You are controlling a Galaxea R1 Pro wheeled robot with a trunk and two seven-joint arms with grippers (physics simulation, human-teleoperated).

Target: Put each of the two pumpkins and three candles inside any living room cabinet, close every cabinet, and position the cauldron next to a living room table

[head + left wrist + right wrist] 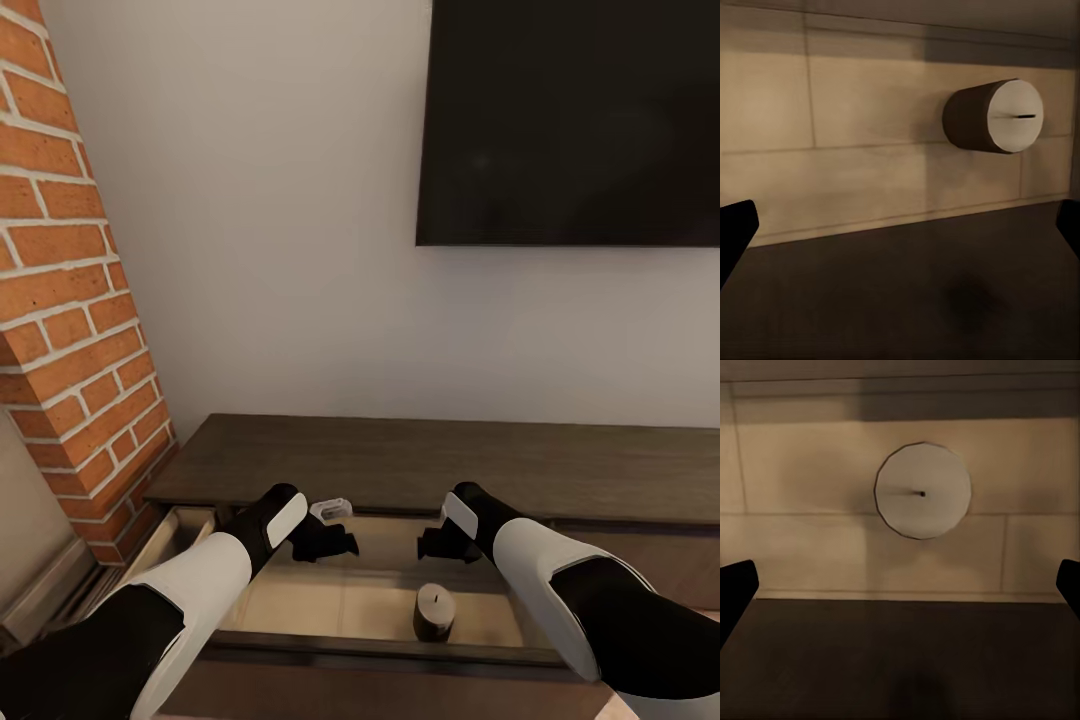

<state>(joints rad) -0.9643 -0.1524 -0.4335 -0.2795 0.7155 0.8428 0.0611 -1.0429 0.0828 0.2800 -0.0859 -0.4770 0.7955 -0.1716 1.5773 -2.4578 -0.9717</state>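
The long dark-brown cabinet (430,462) stands against the wall with a drawer pulled out, showing its pale beige floor (320,605). One candle (435,611) stands upright in the drawer near the front right. My left gripper (325,545) hovers over the drawer, left of the candle and farther back. The right gripper (440,545) hangs just above and behind the candle. Both are open and hold nothing. The left wrist view shows the candle (994,116) off to one side between wide-spread fingertips (735,232). In the right wrist view the candle's pale top (922,491) is centred.
A black television (570,120) hangs on the white wall above the cabinet. A red brick column (70,280) stands close on the left, beside the drawer's left side. The drawer's dark front panel (380,652) lies nearest to me.
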